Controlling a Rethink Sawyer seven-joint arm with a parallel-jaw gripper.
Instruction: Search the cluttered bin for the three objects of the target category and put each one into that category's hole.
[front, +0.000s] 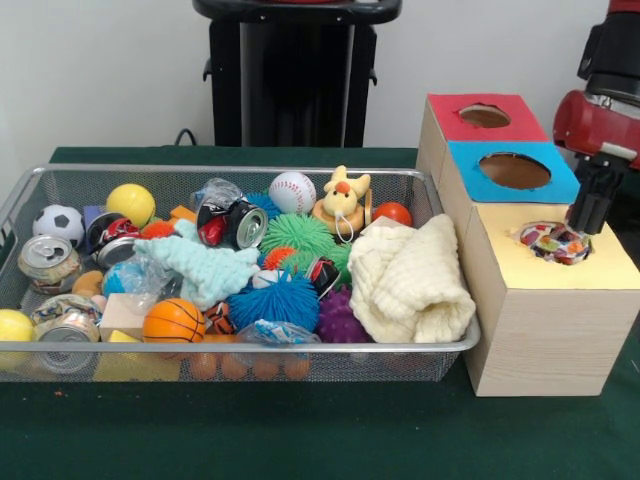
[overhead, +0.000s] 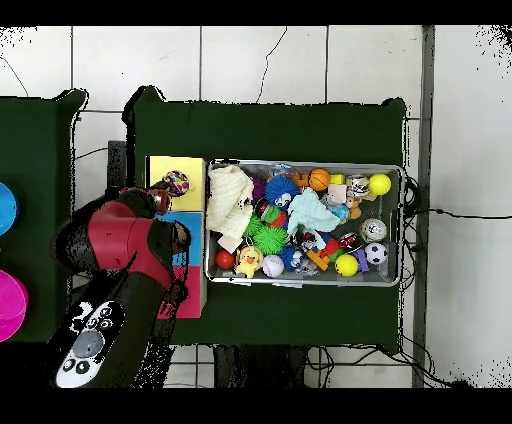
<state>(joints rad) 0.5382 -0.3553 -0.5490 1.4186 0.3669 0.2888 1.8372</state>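
One polka-dot cloth (front: 555, 242) lies bunched in the round hole of the yellow-topped box (front: 600, 272), filling most of it and sticking up a little. It also shows in the overhead view (overhead: 176, 182) on the yellow top (overhead: 160, 168). My gripper (front: 590, 212) hangs just above the cloth's right edge, and in the overhead view (overhead: 158, 198) it sits beside the cloth. The wire-mesh bin (front: 250, 170) (overhead: 300, 163) stands to the left of the boxes, full of clutter. No other polka-dot cloth shows in it.
The blue-topped box (front: 515, 172) and the red-topped box (front: 485, 116) stand behind the yellow one, under my arm (overhead: 120, 240). A cream waffle cloth (front: 410, 280), a mint fuzzy cloth (front: 205, 265), balls, cans and spiky toys fill the bin.
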